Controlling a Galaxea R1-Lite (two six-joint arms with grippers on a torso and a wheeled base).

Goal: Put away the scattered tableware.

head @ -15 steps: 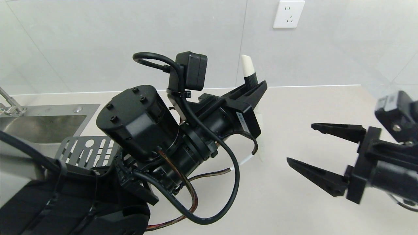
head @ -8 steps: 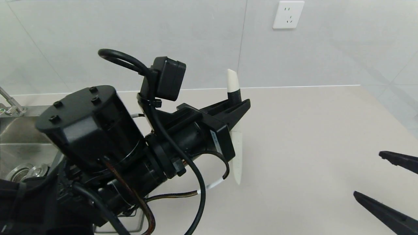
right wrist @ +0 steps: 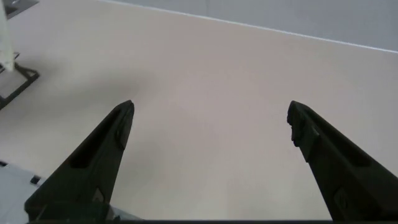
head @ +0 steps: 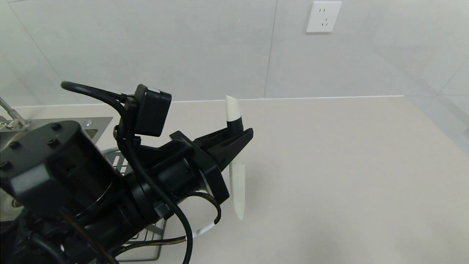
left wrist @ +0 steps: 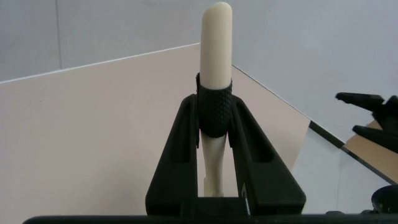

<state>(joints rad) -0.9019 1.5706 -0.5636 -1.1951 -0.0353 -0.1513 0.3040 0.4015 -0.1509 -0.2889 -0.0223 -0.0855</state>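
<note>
A white knife (head: 237, 187) with a black ribbed collar hangs upright above the beige counter (head: 329, 165), handle up and blade pointing down. My left gripper (head: 238, 137) is shut on that collar. In the left wrist view the fingers clamp the knife (left wrist: 216, 43) at its black band, with the left gripper (left wrist: 214, 134) pinching from both sides. My right gripper (right wrist: 208, 121) is open over bare counter, nothing between its fingers; it also shows far off in the left wrist view as the right gripper (left wrist: 367, 112).
A steel sink (head: 99, 121) with a tap (head: 11, 117) lies at the left. A slotted metal drain rack (head: 117, 163) sits beside it, under my left arm. A wall socket (head: 324, 16) is on the tiled wall. The rack's corner (right wrist: 15, 84) shows in the right wrist view.
My left arm carried the knife leftward and lower, toward the rack. The right gripper drew back to the right and left the head view.
</note>
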